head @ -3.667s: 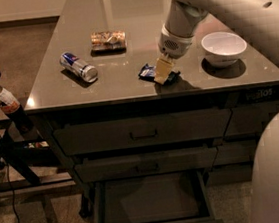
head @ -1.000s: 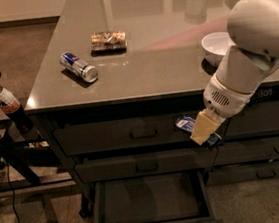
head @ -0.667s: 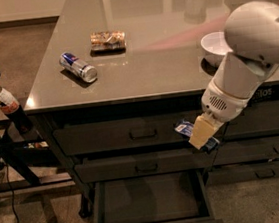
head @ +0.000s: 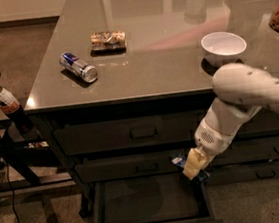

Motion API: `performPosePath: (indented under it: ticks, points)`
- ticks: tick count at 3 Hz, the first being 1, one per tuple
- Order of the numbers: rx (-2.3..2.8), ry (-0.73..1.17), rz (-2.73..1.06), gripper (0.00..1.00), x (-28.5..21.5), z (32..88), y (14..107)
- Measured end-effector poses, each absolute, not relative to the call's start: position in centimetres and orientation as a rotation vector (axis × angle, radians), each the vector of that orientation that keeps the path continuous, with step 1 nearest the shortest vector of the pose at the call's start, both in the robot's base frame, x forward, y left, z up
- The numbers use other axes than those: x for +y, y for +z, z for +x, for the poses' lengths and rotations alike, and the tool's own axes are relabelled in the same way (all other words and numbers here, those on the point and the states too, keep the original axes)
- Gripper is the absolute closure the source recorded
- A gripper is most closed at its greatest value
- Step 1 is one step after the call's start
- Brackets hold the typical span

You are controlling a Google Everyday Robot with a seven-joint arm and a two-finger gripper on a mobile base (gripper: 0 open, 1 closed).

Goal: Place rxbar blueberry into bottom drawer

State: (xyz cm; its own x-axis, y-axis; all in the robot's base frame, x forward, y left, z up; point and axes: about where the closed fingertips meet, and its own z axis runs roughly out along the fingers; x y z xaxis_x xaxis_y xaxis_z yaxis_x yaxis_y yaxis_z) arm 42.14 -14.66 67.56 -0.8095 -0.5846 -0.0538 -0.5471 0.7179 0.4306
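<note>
Dark desk (head: 164, 65) fills the upper frame; at lower right the end effector (head: 192, 167) is clamped on the rxbar blueberry (head: 178, 160), above the open bottom drawer (head: 150, 203), probably to release it inside.

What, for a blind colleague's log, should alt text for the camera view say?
The gripper, shut on the rxbar blueberry, hangs over the open bottom drawer's right end. A drink can, snack packet and white bowl sit on the countertop.
</note>
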Motion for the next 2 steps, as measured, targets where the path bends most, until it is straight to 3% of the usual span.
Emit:
performPosePath:
  ticks: [2]
  points:
    - [-2.758,-0.730,0.858,1.00,-13.55,41.21,62.53]
